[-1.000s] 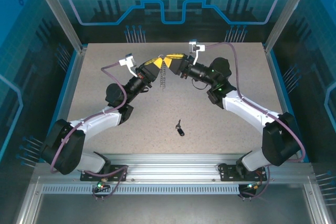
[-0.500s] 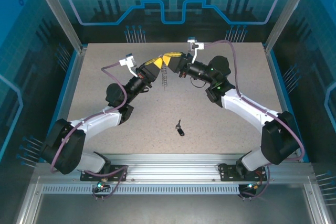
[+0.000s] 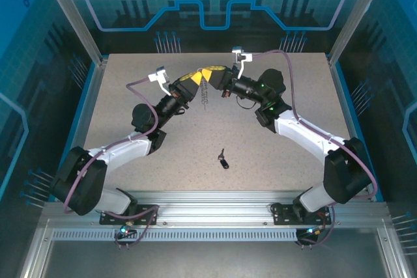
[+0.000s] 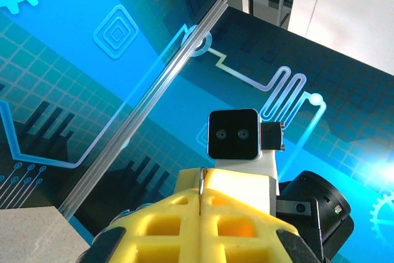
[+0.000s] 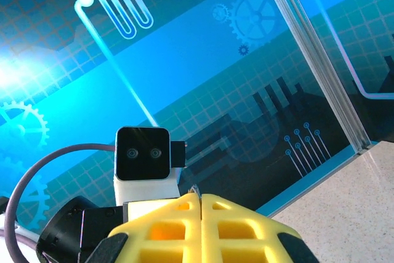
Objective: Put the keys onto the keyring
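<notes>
Yellow-fingered left gripper (image 3: pixel 194 76) and right gripper (image 3: pixel 210 71) meet tip to tip, raised above the far middle of the speckled beige table (image 3: pixel 130 102). The keyring (image 3: pixel 204 92) hangs just under that meeting point, its silvery fringe dangling straight down; in the top view the dark oval loop itself is too small to make out.

In the left wrist view, the left gripper (image 4: pixel 201 190) has its jaws pressed together on a thin metal edge sticking out of the seam (the top of the keyring, pinched). The right arm's wrist camera (image 4: pixel 233 133) faces it from just behind the yellow tips.

In the right wrist view, the right gripper (image 5: pixel 200 200) also has its jaws pressed together, no gap along the seam. A tiny sliver shows at the top of the seam, but whether this gripper actually pinches the keyring cannot be told. The left arm's wrist camera (image 5: pixel 143 154) sits just beyond, and a corner of the table (image 5: pixel 351 195) shows at lower right.

The key (image 3: pixel 223 159), black head with a short silvery blade, lies flat on the table near the front centre, well apart from both grippers and not on the keyring.
</notes>
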